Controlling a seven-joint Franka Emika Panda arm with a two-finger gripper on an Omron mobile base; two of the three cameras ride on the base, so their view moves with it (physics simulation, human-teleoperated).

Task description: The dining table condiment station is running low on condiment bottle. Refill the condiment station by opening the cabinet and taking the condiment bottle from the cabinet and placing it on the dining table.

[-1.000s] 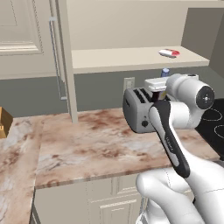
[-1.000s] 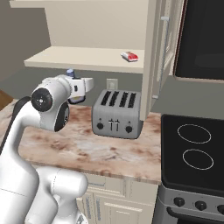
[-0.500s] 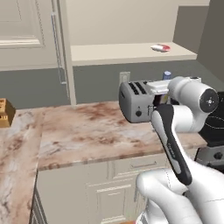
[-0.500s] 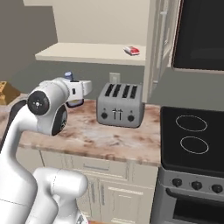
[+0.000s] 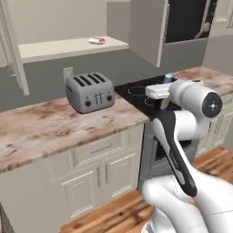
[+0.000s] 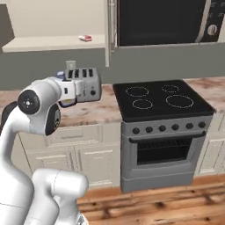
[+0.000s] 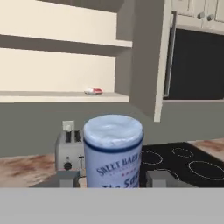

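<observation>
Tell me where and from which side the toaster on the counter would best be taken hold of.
The toaster stands upright on the marble counter, slots up, its long front face with the levers towards the room. Probably best gripped across its narrow depth, front face to back face, coming down from above near the middle. The tool is already shut on the condiment bottle, so it would have to set that down first.

Condiment bottle (image 7: 113, 151) — upright, pale-capped — between fingers (image 7: 159, 178).
</observation>
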